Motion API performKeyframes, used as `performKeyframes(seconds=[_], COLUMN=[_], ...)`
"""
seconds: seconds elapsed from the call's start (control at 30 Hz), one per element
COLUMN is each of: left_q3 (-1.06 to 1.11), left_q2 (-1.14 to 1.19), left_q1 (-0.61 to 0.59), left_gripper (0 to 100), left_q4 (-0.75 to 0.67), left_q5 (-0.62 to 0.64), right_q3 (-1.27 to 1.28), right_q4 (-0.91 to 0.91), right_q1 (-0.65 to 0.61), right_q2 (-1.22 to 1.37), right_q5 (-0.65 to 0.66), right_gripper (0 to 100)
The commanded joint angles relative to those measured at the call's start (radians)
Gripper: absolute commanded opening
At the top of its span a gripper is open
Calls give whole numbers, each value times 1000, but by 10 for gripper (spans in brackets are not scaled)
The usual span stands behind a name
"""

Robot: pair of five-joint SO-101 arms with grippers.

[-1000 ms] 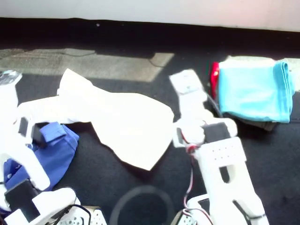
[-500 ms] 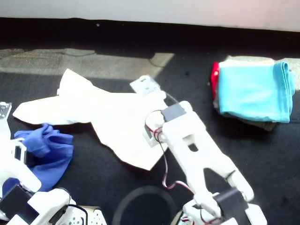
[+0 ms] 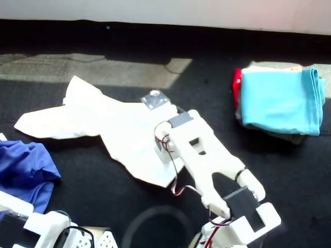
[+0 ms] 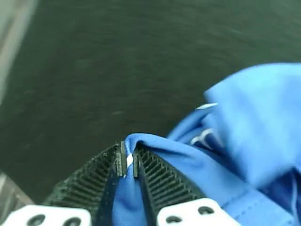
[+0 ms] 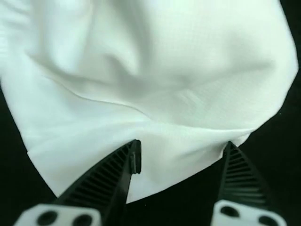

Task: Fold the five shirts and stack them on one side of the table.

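A white shirt [image 3: 121, 129] lies spread and crumpled on the dark table, left of centre. My right gripper [image 3: 154, 99] hangs above its far right part; in the right wrist view the right gripper [image 5: 183, 147] is open, its fingers straddling an edge of the white shirt [image 5: 155, 80] without holding it. A blue shirt [image 3: 23, 168] lies bunched at the front left. My left gripper [image 4: 130, 157] is shut on a fold of the blue shirt [image 4: 254, 122]. At the far right, a folded cyan shirt [image 3: 279, 101] tops a stack, with a red shirt [image 3: 237, 88] showing at its side.
The dark table [image 3: 103, 196] is bare at the front, between the blue shirt and the right arm's base [image 3: 238, 222]. A sunlit strip [image 3: 103, 70] crosses the table's far side. A thin cable [image 3: 173, 67] lies near the back.
The right arm has swung left from beside the folded stack to over the white shirt. The left arm has drawn back toward the front left, dragging the blue shirt with it.
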Motion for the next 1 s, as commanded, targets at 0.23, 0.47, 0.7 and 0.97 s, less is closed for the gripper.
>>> performKeyframes(seconds=[0.23, 0.47, 0.7, 0.97], left_q3=[-248, -426, -668, -700], left_q2=[-4, -4, -4, -4], left_q1=[-133, -177, -177, -162], left_gripper=[14, 20, 201, 207], left_q4=[63, 239, 373, 473], left_q5=[267, 368, 439, 439], right_q3=[-364, -573, -760, -946], right_q4=[53, 97, 102, 102], right_q1=[-159, -220, -306, -392], right_q2=[7, 120, 357, 547], right_q5=[-15, -15, -15, -15], right_gripper=[270, 270, 270, 271])
